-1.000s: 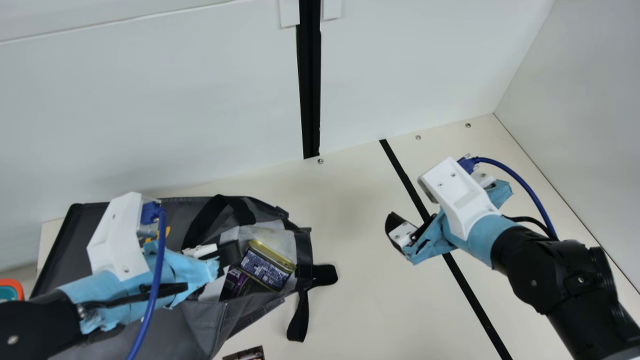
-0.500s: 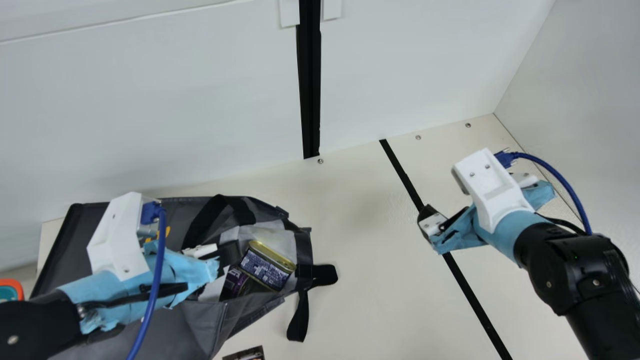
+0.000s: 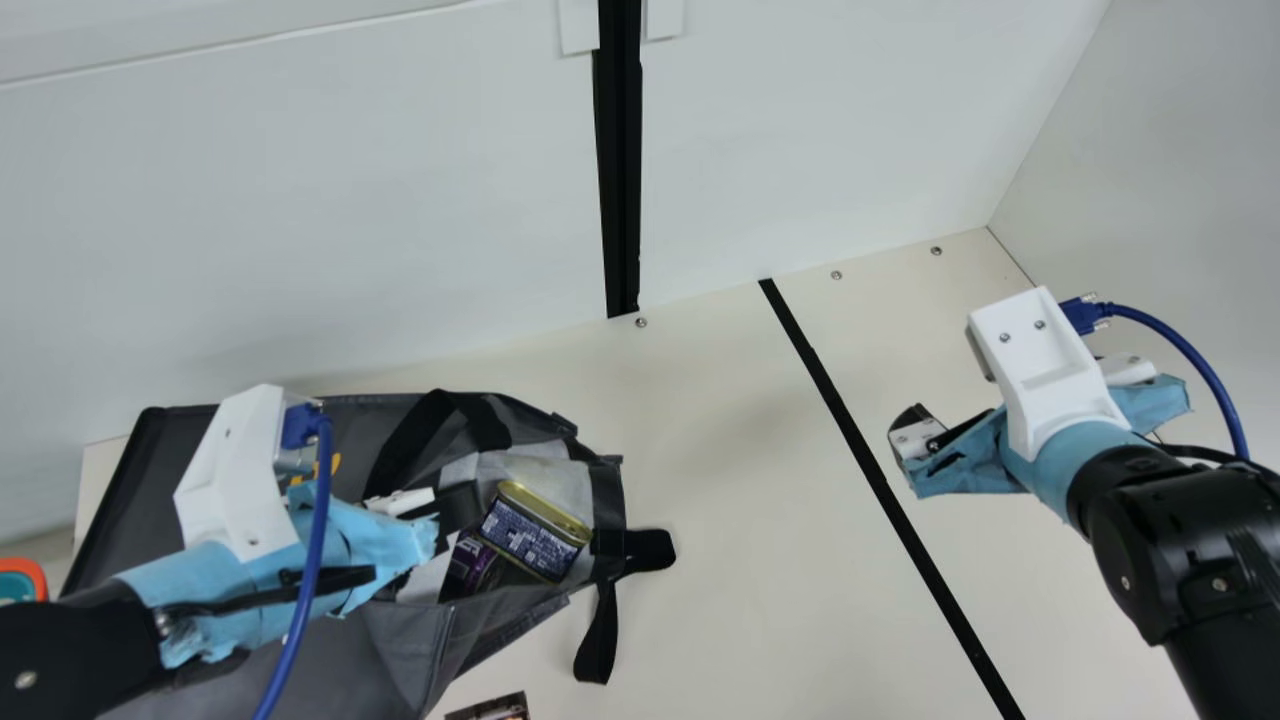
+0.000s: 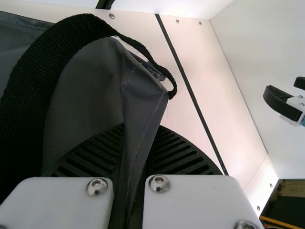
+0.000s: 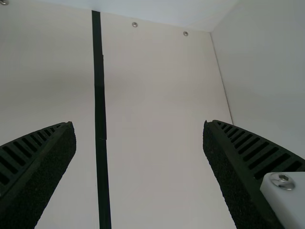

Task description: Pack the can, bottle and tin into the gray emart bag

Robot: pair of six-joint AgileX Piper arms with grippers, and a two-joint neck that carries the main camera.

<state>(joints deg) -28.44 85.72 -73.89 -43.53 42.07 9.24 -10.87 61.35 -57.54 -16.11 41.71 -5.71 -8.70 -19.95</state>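
From my seat, the gray emart bag [image 3: 400, 645] lies in the lower left of the main view, its mouth facing the middle of the frame. The tin [image 3: 530, 540] sits tilted just inside that mouth, with a purple-labelled item [image 3: 470, 567] beside it that I can't name for sure. My left gripper [image 4: 142, 139] is clenched on a fold of the bag's fabric; my right gripper [image 5: 138, 125] is spread wide with nothing between its fingers, at the right of the main view. I judge the step to be holding the mouth for packing. To do it well, I'd leave the left grip firm and lift the rim gently, so the tin can slide deeper rather than roll out past the strap [image 3: 597, 640].
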